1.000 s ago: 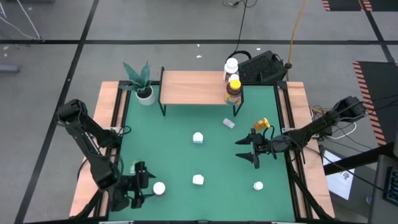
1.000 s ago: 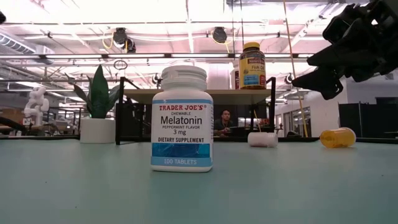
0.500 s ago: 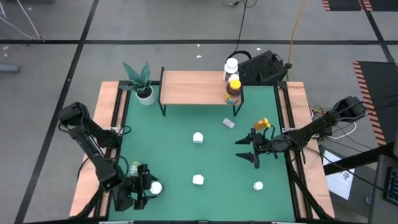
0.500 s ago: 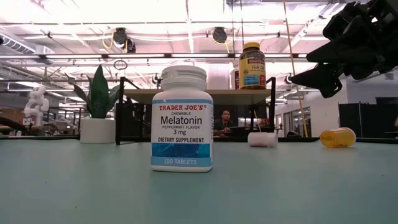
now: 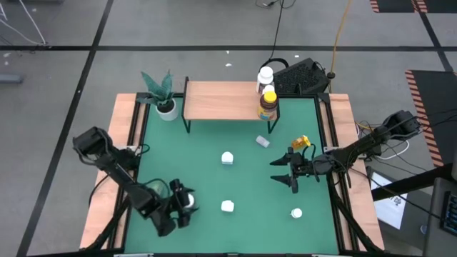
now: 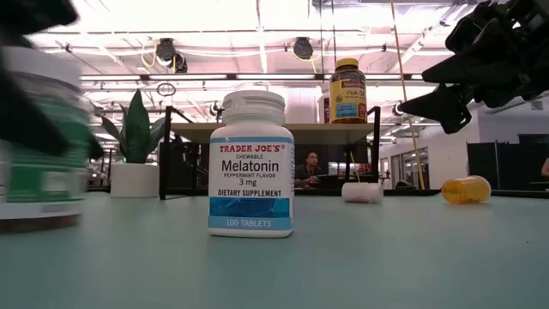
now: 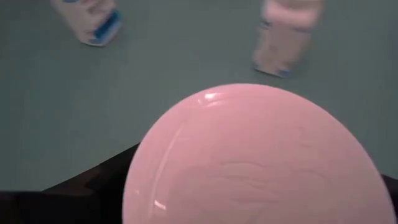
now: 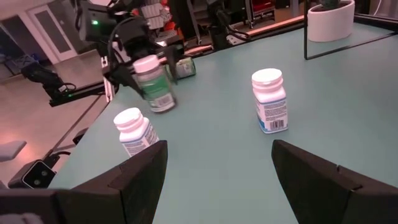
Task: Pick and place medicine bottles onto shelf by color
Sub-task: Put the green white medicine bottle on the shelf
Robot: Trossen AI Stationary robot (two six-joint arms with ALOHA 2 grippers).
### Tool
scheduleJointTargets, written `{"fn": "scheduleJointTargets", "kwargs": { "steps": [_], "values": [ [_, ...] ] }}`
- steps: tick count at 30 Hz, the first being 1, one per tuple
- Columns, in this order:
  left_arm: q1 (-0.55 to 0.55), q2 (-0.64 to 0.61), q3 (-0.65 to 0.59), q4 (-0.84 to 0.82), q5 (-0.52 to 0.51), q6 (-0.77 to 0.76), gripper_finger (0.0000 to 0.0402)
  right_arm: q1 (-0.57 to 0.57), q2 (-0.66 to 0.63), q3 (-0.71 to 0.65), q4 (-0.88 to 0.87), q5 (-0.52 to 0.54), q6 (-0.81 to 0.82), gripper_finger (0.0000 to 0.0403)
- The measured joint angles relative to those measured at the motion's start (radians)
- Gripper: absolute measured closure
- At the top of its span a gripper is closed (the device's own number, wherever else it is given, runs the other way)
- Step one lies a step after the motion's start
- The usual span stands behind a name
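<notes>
My left gripper (image 5: 180, 205) is near the table's near-left corner, shut on a white-capped bottle with a green label (image 5: 188, 202) (image 6: 39, 146) (image 8: 154, 84). Its cap (image 7: 255, 162) fills the left wrist view. My right gripper (image 5: 289, 173) (image 8: 217, 180) hovers open at the right, nothing between its fingers. The shelf (image 5: 221, 100) at the far edge carries an amber bottle with a yellow cap (image 5: 268, 104) and a white one (image 5: 265, 74) at its right end. White bottles (image 5: 227, 158) (image 5: 227, 207) (image 5: 296, 213) stand on their bases on the green table. My left gripper pinches the bottle's body (image 8: 158, 93) below the cap, one finger (image 8: 127, 68) on each side. The fingers come slanting down from the near-left. The bottle is roughly upright with its base close to the table; whether it touches, I cannot tell.
An orange bottle (image 5: 300, 142) and a small white one (image 5: 262, 141) lie on their sides right of the middle. A potted plant (image 5: 163, 96) stands left of the shelf. Wooden rails (image 5: 130, 143) edge the table. A Melatonin bottle (image 6: 251, 163) stands close before the low camera.
My left gripper has carried the green-labelled bottle toward the table's right and a little toward the far edge, sinking as it went. The bottle has come into the low view from the left.
</notes>
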Motion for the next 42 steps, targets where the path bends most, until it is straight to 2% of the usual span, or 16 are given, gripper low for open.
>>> {"fn": "scheduleJointTargets", "kwargs": {
  "steps": [5,13,22,29,36,39,42],
  "values": [
    [0.071,-0.011,-0.002,0.003,0.000,-0.009,0.0050,0.000,0.000,0.000,0.000,0.000,0.000,0.0122],
    [0.102,-0.016,0.001,0.059,0.078,0.148,0.0050,0.000,0.000,0.000,0.000,0.000,0.000,0.0122],
    [0.080,-0.018,0.003,-0.026,0.073,-0.105,0.0050,0.000,0.000,0.000,-0.001,-0.001,0.000,0.0122],
    [0.046,-0.021,0.003,-0.042,0.071,-0.135,0.0050,0.000,0.000,0.000,-0.001,-0.001,0.000,0.0122],
    [0.029,-0.043,0.003,-0.134,0.079,-0.200,0.0052,0.000,0.000,0.000,-0.001,0.021,0.000,0.0122],
    [0.022,-0.042,0.002,-0.162,0.080,-0.226,0.0075,0.000,0.000,0.000,-0.001,0.021,0.001,0.0122],
    [0.014,-0.042,0.001,-0.174,0.080,-0.236,0.0115,0.000,0.000,0.000,-0.002,0.021,0.002,0.0122]
  ]
}}
